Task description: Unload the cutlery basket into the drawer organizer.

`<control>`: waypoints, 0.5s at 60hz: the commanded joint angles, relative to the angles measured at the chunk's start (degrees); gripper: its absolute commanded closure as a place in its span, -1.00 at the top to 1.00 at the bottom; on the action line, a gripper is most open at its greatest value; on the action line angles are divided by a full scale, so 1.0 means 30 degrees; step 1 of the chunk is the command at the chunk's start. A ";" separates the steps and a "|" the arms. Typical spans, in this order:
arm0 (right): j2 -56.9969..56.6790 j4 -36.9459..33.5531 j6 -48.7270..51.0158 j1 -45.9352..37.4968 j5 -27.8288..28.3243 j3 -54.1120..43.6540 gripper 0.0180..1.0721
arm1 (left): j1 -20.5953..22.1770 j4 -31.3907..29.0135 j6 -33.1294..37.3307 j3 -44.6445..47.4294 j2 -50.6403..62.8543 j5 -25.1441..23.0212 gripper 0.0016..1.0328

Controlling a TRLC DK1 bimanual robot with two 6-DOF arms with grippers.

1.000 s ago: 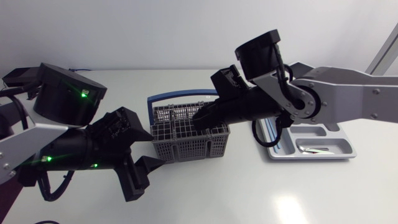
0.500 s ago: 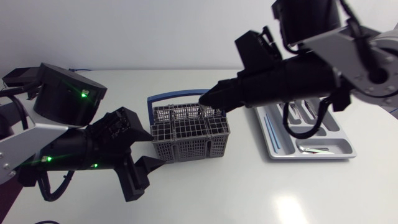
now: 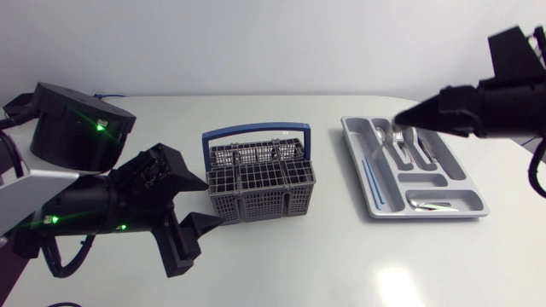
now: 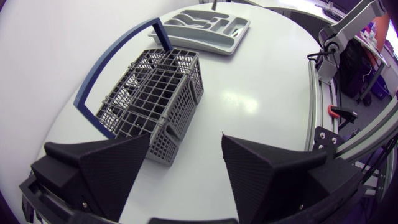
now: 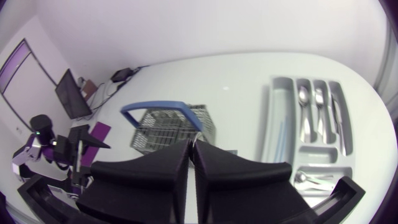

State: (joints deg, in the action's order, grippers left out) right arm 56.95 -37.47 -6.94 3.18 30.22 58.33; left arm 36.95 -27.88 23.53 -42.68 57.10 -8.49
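Basket (image 3: 260,183), grey mesh cutlery type with blue handle (image 3: 253,132), sits upright mid-table (image 3: 341,264); its contents can't be made out through the grid. Drawer organizer (image 3: 426,213), light grey, lies flat well apart from basket on right-arm side. Spoon-like silver pieces (image 5: 303,96) lie in its narrow slots, a thin blue strip (image 3: 368,175) in the long slot nearest basket, and one silver piece (image 3: 435,205) in the wide end compartment. Left gripper (image 3: 194,239) hangs low over the table just beside basket's near left corner, fingers spread wide, nothing between them. In left wrist view the same left gripper (image 4: 186,138) shows both wedges apart, with basket (image 4: 155,93) ahead of it and closer to one finger, and organizer (image 4: 205,25) far beyond. Right gripper (image 3: 403,119) comes in from the right edge, raised above organizer's far end, fingers pressed together to a thin slit. In right wrist view right gripper (image 5: 193,146) shows a small silver glint at the tips, so it is pinching a thin cutlery piece (image 3: 397,134) that hangs under the tip in head view, kind unclear. Basket (image 5: 171,124) lies ahead of the gripper, organizer (image 5: 270,124) beside it.
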 commanded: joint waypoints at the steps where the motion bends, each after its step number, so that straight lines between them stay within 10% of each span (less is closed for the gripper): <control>1: -0.0057 -0.0663 0.2196 -0.2203 0.0094 -0.1512 -0.88 | -0.0129 -0.0317 -0.0167 0.0251 -0.0225 0.0106 0.90; 30: 0.2580 0.7218 0.8905 -0.6128 -0.6791 -0.8133 -0.88 | -0.1037 -0.0375 0.0096 0.0309 -0.0430 0.0135 0.90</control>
State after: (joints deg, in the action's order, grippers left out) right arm 61.67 -19.22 16.86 -14.76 11.92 36.29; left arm 34.48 -28.60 23.55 -42.68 56.64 -8.47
